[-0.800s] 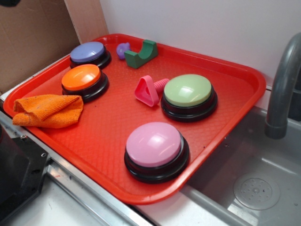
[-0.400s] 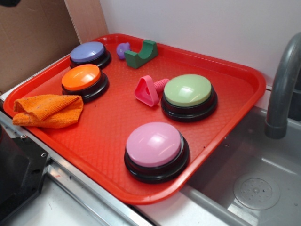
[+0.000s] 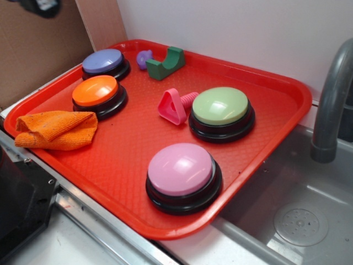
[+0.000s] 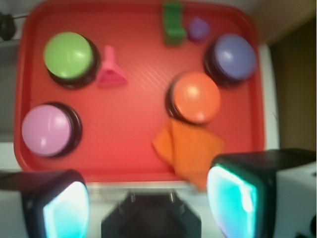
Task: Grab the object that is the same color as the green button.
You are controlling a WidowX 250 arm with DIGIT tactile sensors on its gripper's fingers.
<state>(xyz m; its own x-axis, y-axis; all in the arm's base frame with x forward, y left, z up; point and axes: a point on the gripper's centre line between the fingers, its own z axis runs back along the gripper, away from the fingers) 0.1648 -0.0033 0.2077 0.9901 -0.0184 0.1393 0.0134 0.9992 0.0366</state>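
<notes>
The gripper [image 4: 147,203] is seen high above the red tray [image 3: 276,118], its fingers [image 4: 59,203] spread apart with nothing between them. In the exterior view, the dark green arch block [image 3: 165,63] is found at the tray's 12 o'clock edge, just beside a small purple piece [image 3: 144,57]. The green button [image 3: 221,110] is placed toward 3 o'clock, a pink toy screw [image 3: 175,105] beside it. An orange cloth [image 3: 55,130] is laid at 9 o'clock.
</notes>
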